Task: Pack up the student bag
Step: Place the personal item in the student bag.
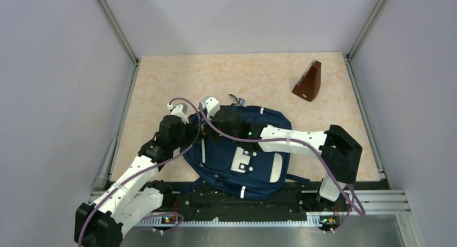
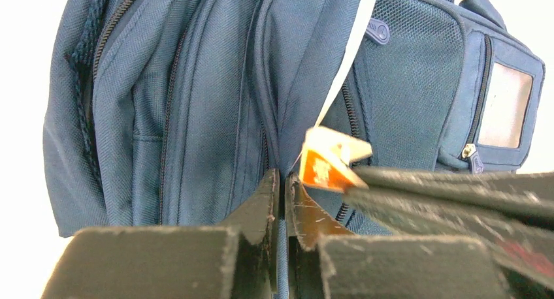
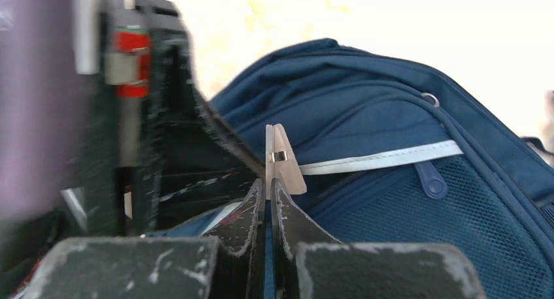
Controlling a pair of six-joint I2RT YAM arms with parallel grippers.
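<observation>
The navy blue student bag lies flat in the near middle of the table, white pocket patches up. It fills most of the left wrist view and the lower right of the right wrist view. My left gripper is at the bag's left edge, shut on a fold of its blue fabric. My right gripper reaches across the bag from the right and is shut on a small, thin tan item right beside the left jaws. The item shows orange in the left wrist view.
A brown wedge-shaped object stands at the back right of the beige tabletop. A small dark item lies just behind the bag. Grey walls enclose three sides, and a metal rail runs along the near edge.
</observation>
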